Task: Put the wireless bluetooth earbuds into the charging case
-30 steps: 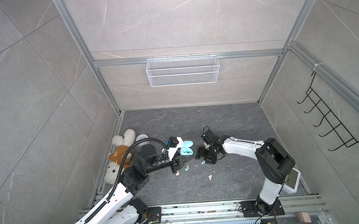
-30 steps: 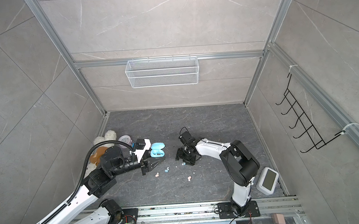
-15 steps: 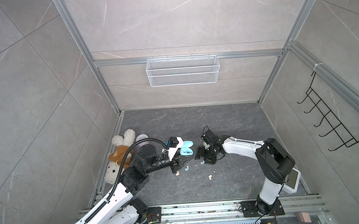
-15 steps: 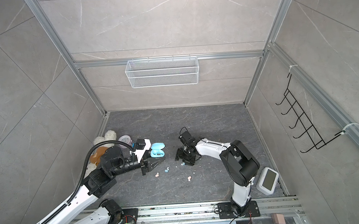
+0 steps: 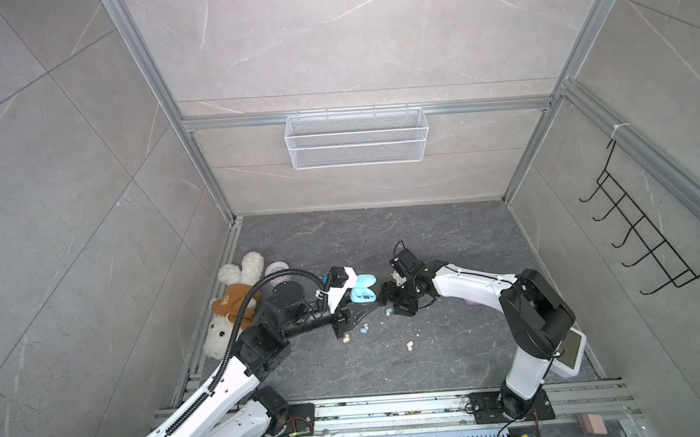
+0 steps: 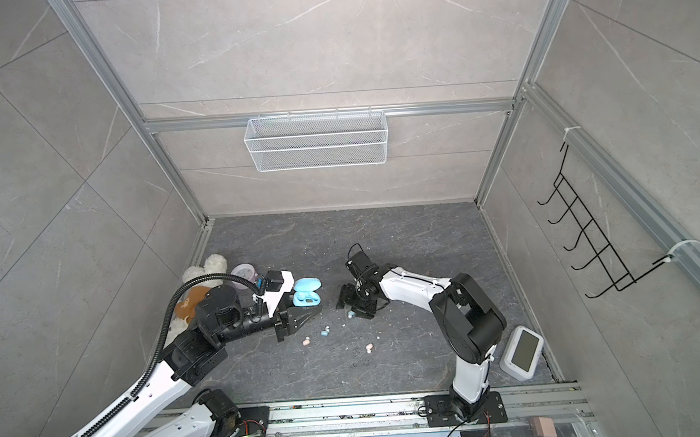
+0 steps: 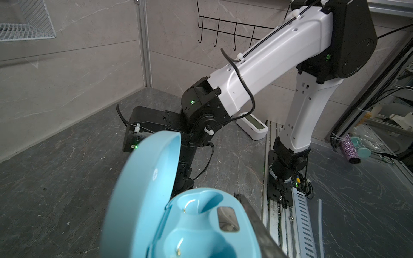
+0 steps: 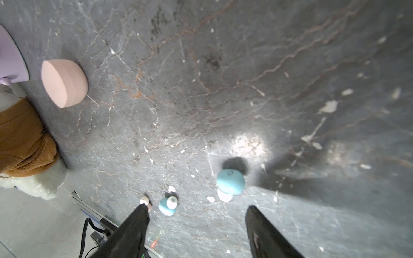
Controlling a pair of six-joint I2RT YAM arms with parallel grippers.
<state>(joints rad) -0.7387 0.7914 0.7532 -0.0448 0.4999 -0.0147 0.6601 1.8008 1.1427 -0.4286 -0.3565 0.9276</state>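
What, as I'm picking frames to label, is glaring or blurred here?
Right wrist: a glare patch on the floor beside the blue bud, right tool blurred; left wrist: case crowds the foreground; both top views: sharp, evenly lit.

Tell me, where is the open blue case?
In a top view the blue case is left of centre, held up off the floor in the left end effector, with the teddy farther left.

Case (image 7: 190, 223) is smooth matte plastic, floor (image 8: 201, 89) under the right gripper (image 8: 196, 208) looks like scuffed stone, teddy (image 8: 22, 138) is fuzzy cloth.
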